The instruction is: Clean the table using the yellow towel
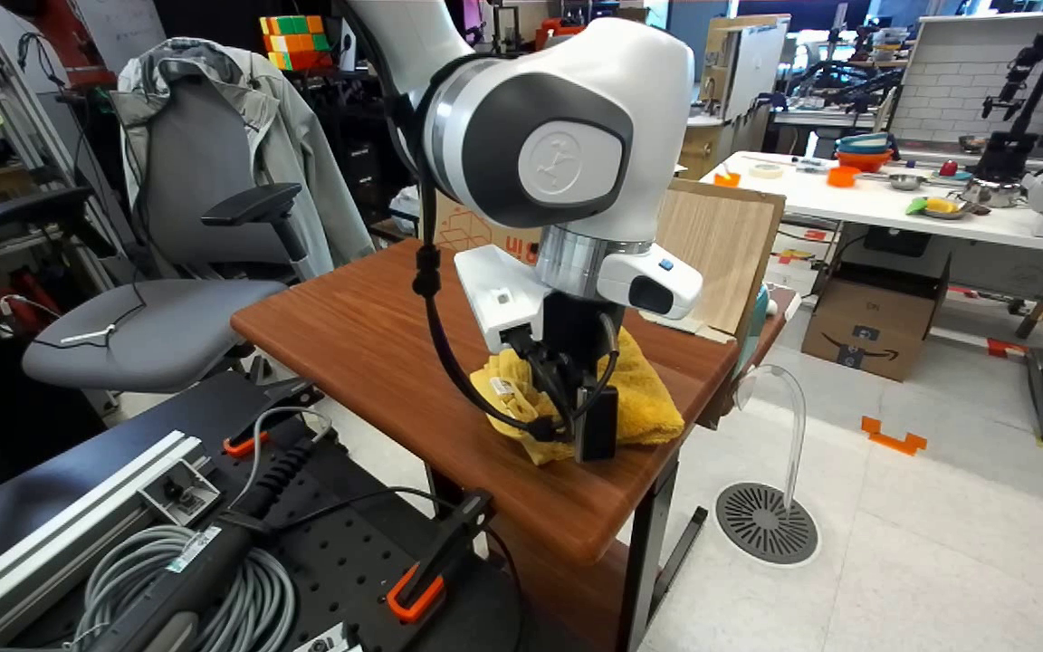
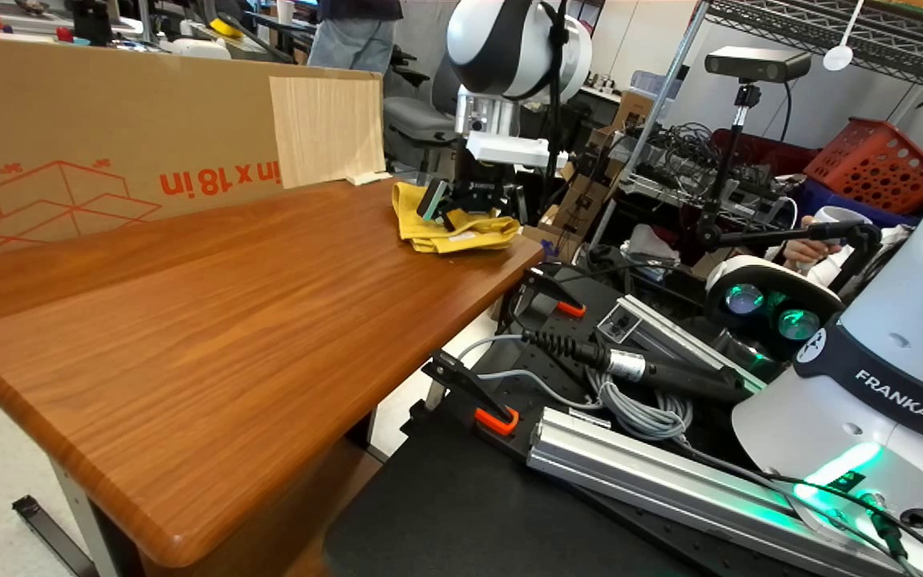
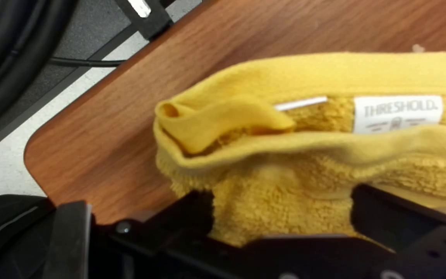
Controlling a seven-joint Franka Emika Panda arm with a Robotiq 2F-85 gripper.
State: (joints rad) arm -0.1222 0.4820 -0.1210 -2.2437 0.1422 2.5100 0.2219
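glossy and brown, the table point(image 2: 253, 312) carries the yellow towel point(image 3: 304, 180), folded near one corner; it could slide over the edge if pushed outward. the claw point(image 3: 282, 205) is unclenched, its fingers point(image 3: 378, 217) apart with towel between; too shallow a pinch may lose the folds. counted: one table, one towel, one claw, two clamps point(image 1: 446, 543), two fingers, one printed label point(image 3: 397, 112).

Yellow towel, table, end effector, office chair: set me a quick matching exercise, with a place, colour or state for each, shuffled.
Things
1. Office chair
2. Yellow towel
3. End effector
4. Table

Descriptions
A. Jaws apart
B. Reddish-brown wood grain
C. Has a jacket over its back
D. Lies in folds, white label showing

Pairs: 1-C; 2-D; 3-A; 4-B
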